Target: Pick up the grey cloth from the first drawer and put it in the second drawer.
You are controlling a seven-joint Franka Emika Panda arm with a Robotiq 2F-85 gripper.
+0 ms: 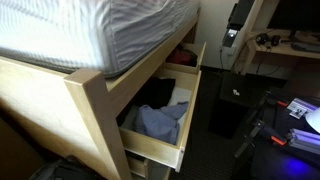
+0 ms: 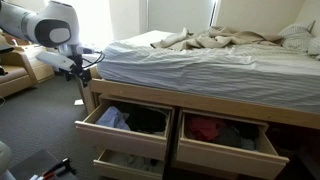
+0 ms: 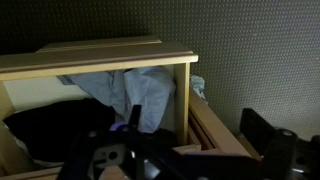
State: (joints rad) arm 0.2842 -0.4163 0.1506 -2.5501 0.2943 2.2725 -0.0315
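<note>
The grey-blue cloth lies crumpled in the open upper drawer under the bed. It also shows in an exterior view and in the wrist view. The lower drawer beneath it is pulled partly out, and its rim shows in the wrist view. My gripper is open and empty. It hovers in front of the upper drawer's front corner, apart from the cloth. In an exterior view the gripper hangs beside the bed's corner, above the drawers.
A black garment lies next to the grey cloth in the same drawer. A neighbouring drawer holds a red cloth. The mattress overhangs the drawers. A desk with cables stands behind.
</note>
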